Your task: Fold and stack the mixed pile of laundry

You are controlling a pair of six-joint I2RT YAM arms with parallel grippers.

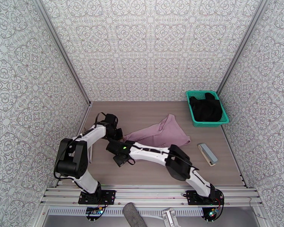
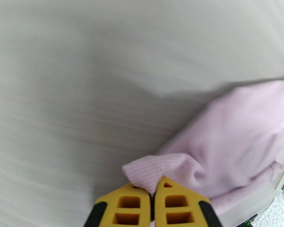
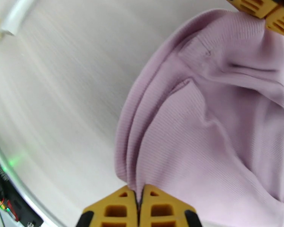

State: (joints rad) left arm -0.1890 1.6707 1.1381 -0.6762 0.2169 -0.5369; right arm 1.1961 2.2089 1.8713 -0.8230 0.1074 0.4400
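Note:
The mauve-pink shirt [image 1: 163, 132] lies spread across the middle of the table, its left corner pulled toward both grippers. My left gripper [image 1: 120, 134] is shut on the shirt's ribbed hem [image 2: 157, 171], its yellow fingers [image 2: 128, 203] pressed together. Just in front of it, my right gripper [image 1: 114, 143] is shut on a bunched edge of the same shirt [image 3: 202, 122]. The left gripper's yellow fingertips [image 3: 264, 11] pinch the cloth at the top right of the right wrist view. The black garment [image 1: 205, 107] sits crumpled inside the teal mesh basket [image 1: 195, 118] at the back right.
A grey and tan oblong object [image 1: 207, 154] lies on the table right of the shirt. A thin white strip [image 1: 92, 152] lies beside the left arm. Patterned walls close in the table on three sides.

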